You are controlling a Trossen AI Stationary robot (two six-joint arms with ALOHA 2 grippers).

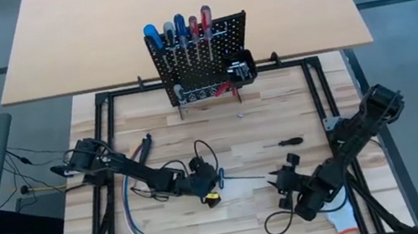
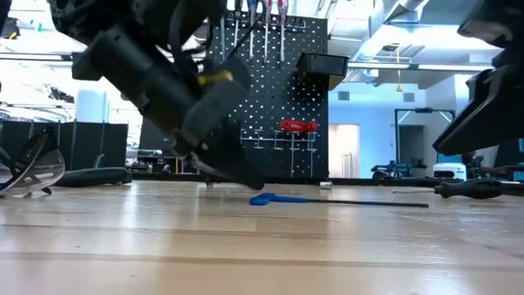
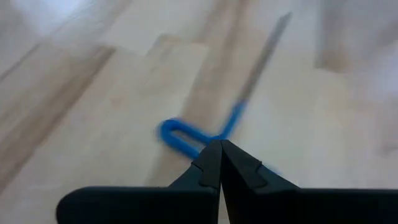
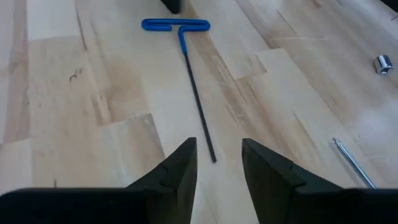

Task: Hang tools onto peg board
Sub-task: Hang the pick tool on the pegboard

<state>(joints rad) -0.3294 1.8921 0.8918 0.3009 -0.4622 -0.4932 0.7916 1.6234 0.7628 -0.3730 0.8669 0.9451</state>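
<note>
A hex key with a blue T-handle (image 4: 176, 25) and a thin dark shaft (image 4: 198, 93) lies flat on the wooden table; it also shows in the high view (image 1: 240, 178). My left gripper (image 3: 219, 149) is shut, with its tips right at the handle (image 3: 180, 134). My right gripper (image 4: 219, 158) is open and low over the table. Its fingers stand on either side of the shaft's free end (image 4: 212, 155) without touching it. The black peg board (image 1: 201, 59) stands upright at the far middle, with several screwdrivers and red pliers (image 2: 297, 125) hung on it. My left gripper has its shut fingertips (image 3: 211, 158) at the junction of the blue handle and the shaft, slanting down from the table's left. I cannot tell whether they touch the handle, which lies flat on the table.
A small black screwdriver (image 1: 290, 141) lies right of centre, and a small metal bit (image 1: 239, 115) lies nearer the board. A socket (image 4: 383, 63) and a thin metal rod (image 4: 351, 163) lie near my right gripper. Coloured cables (image 1: 132, 206) lie at the left. A white glove (image 1: 341, 214) lies at the near right.
</note>
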